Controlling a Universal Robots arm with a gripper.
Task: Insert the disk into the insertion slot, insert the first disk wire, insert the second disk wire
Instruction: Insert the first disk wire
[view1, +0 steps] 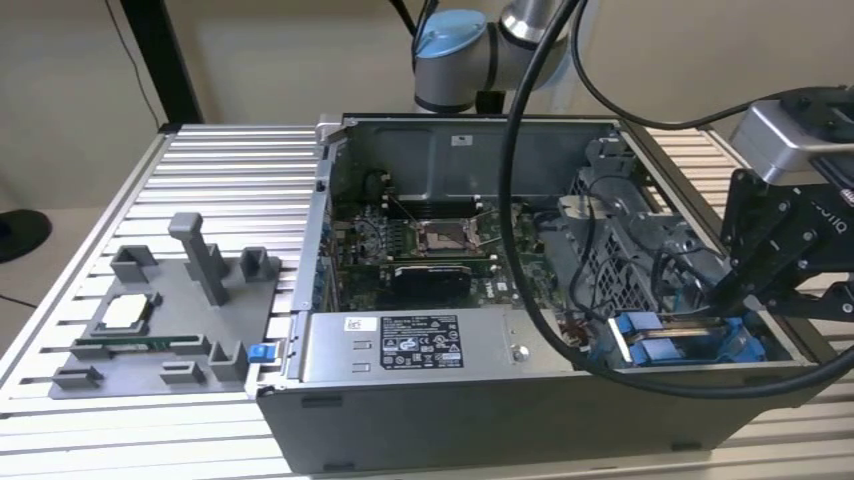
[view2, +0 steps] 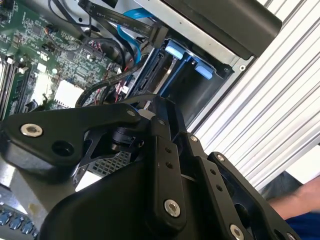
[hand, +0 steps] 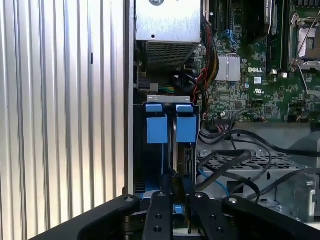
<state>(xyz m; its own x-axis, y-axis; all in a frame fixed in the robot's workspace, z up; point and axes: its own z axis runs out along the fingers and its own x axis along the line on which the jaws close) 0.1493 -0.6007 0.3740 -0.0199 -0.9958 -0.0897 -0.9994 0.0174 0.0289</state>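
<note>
Hanging over a corner of the open computer case (view1: 441, 420), the black bar-linkage gripper (hand: 178, 212) is pinched on the thin edge of the disk (hand: 182, 165). The disk stands upright in the insertion slot (hand: 150, 160). Two glossy blue plastic clips (hand: 157, 127) cap the rectangular grey bay, with the ribbed aluminium table (hand: 60, 125) just beside.

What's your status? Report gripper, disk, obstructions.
Gripper low over insertion slot. Disk edge-on beneath it, seating unclear. Black cables close beside slot.
</note>
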